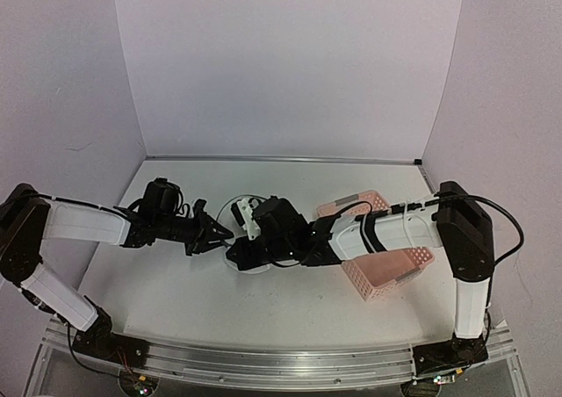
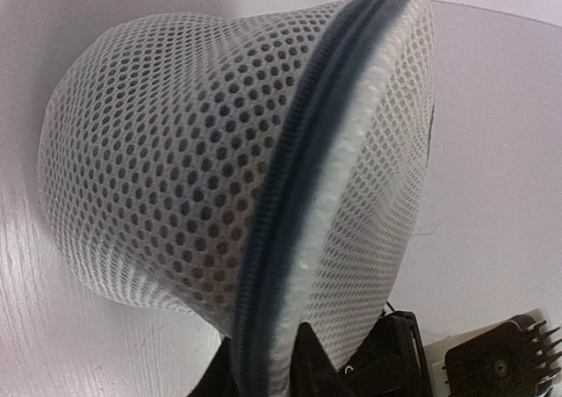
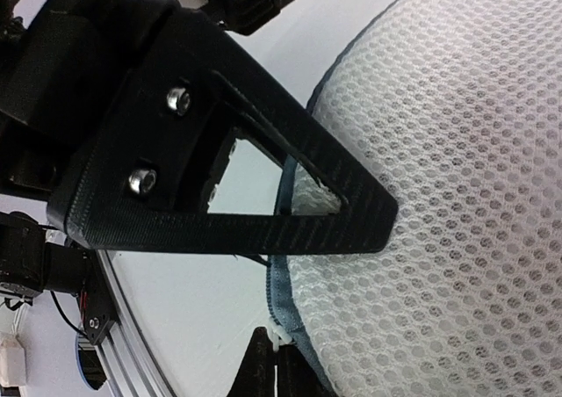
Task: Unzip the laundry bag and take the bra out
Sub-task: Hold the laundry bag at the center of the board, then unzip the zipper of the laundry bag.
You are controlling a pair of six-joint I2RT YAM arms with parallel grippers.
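While the left claw pinches the rim of the bag and I cannot tell the right claw's hold, a pull could drag the bag unopened.

White arms, black joints

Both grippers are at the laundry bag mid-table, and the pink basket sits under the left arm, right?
No. The top external view shows the pink basket under the right arm, not the left. The left gripper and right gripper are indeed at the laundry bag mid-table.
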